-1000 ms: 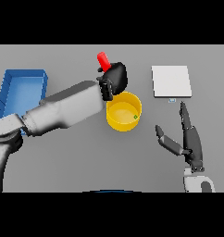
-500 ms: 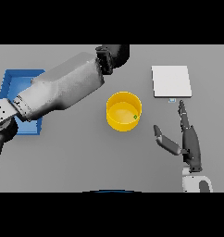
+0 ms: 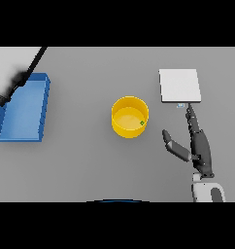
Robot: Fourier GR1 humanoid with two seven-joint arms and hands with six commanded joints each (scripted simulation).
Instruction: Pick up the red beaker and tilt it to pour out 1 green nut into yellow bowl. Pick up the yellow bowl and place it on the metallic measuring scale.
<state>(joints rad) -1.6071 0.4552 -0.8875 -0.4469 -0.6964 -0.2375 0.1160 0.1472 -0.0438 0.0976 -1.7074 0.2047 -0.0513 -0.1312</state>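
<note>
In the head view, near the middle of the frame, the yellow bowl (image 3: 130, 116) is seen standing upright on the grey table (image 3: 90, 165), and a small green nut (image 3: 142, 123) lies inside it against the right wall, so the pouring is judged to be done. The metallic measuring scale (image 3: 179, 85) is found in the upper right, a flat pale square well apart from the bowl, with a small tab at its lower edge. The right hand (image 3: 199, 148) is shown in the lower right, fingers straight and pointing up toward the scale, thumb spread to the left, nothing held; it is apart from the bowl, to the right of it and lower in the frame. A blue tray (image 3: 27, 109) is seen at the left edge, and only part of the left arm (image 3: 15, 68) shows in the upper left corner; the left hand and the red beaker are not in view, so its fingers cannot be judged. The step in hand is judged to be the moving away of the left arm, with the lifting of the bowl to follow. It is best taken at the right rim by the right hand, thumb inside and fingers outside or a wrap about the wall, and kept level so that the nut is not spilled; it should then be set squarely in the middle of the scale plate, not overhanging an edge.
</note>
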